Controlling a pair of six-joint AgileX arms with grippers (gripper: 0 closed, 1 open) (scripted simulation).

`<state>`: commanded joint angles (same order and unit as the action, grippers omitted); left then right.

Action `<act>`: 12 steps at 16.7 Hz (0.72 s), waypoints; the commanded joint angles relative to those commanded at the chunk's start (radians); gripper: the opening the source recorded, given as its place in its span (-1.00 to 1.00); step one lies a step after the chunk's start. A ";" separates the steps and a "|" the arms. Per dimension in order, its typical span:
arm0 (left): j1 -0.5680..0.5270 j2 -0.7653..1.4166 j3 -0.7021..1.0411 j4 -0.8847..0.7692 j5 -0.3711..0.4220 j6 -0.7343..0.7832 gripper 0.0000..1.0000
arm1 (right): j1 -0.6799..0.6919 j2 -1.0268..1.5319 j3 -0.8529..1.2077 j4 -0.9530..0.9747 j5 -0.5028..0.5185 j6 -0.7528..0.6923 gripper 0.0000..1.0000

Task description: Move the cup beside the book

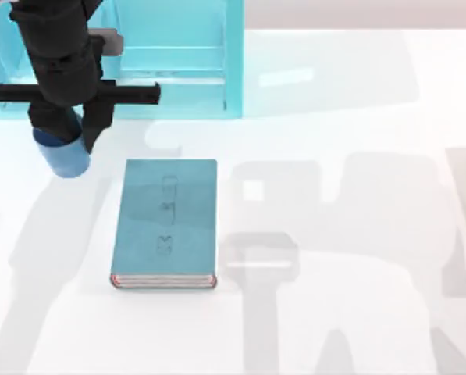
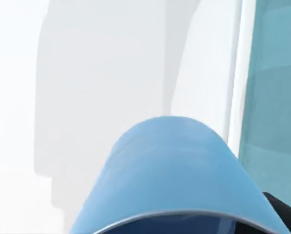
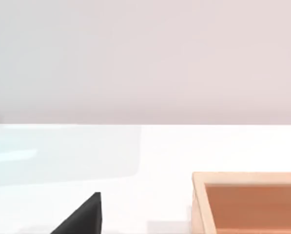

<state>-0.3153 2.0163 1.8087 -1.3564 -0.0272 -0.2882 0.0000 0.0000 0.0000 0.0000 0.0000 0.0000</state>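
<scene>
At the table's far left, seen from above, the left gripper (image 1: 65, 133) is gripping the cup (image 1: 63, 156), carrying it well left of the book (image 1: 165, 224). In the left wrist view, the cup (image 2: 172, 175) is looming close; lowering it beside the book likely comes next.

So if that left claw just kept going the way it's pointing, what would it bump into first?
The left claw points down at the table with the cup in it, so the cup's base would probably meet bare table first, left of the book. Its height above the table is unclear.
</scene>
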 joint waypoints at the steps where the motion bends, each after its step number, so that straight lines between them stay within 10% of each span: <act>1: 0.000 0.000 0.000 0.000 0.000 0.000 -1.00 | 0.000 0.000 0.000 0.000 0.000 0.000 1.00; 12: 0.027 0.012 -0.228 0.243 0.001 0.025 -1.00 | 0.000 0.000 0.000 0.000 0.000 0.000 1.00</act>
<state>-0.2886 2.0284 1.5811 -1.1130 -0.0264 -0.2630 0.0000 0.0000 0.0000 0.0000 0.0000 0.0000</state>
